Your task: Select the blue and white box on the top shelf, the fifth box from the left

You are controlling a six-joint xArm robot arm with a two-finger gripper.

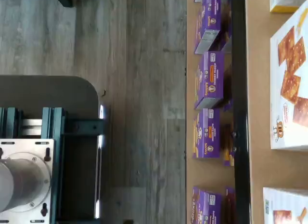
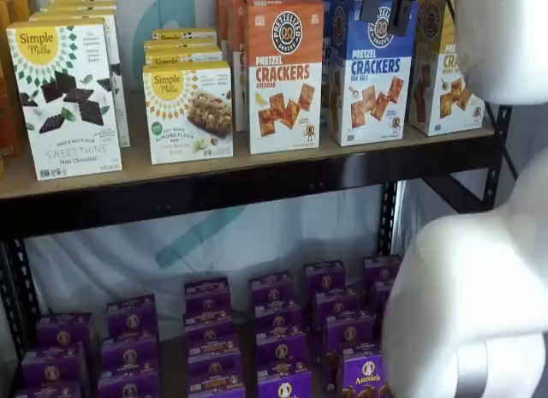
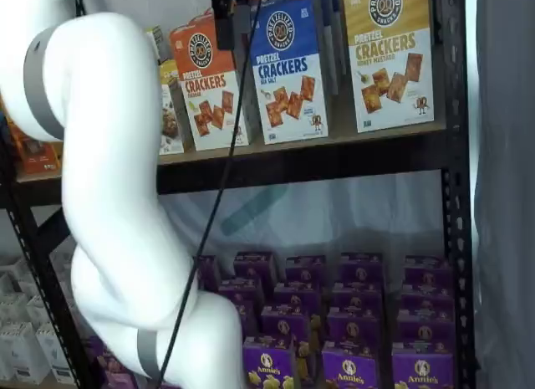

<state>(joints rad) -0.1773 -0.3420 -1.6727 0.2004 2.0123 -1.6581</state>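
The blue and white box (image 2: pixel 372 73) (image 3: pixel 288 71) stands upright at the front of the top shelf (image 2: pixel 257 174) (image 3: pixel 334 142), between an orange-topped and a yellow-topped cracker box. My gripper (image 2: pixel 392 8) hangs from the upper edge of a shelf view, in front of the blue box's upper part. Its two black fingers stand apart, open, with nothing between them. In a shelf view one black finger (image 3: pixel 221 17) shows between the orange and blue boxes. The wrist view shows white cracker box fronts (image 1: pixel 288 84) on the tan board, their tops cut off.
An orange Cheddar box (image 2: pixel 285 73) and a yellow-topped box (image 2: pixel 449 64) flank the blue one. Simple Mills boxes (image 2: pixel 64 98) stand further left. Purple boxes (image 2: pixel 274 329) (image 3: pixel 351 322) fill the lower level. The white arm (image 3: pixel 109 197) and its cable (image 3: pixel 217 205) cross in front. A teal-bracketed mount (image 1: pixel 29 156) shows over the floor.
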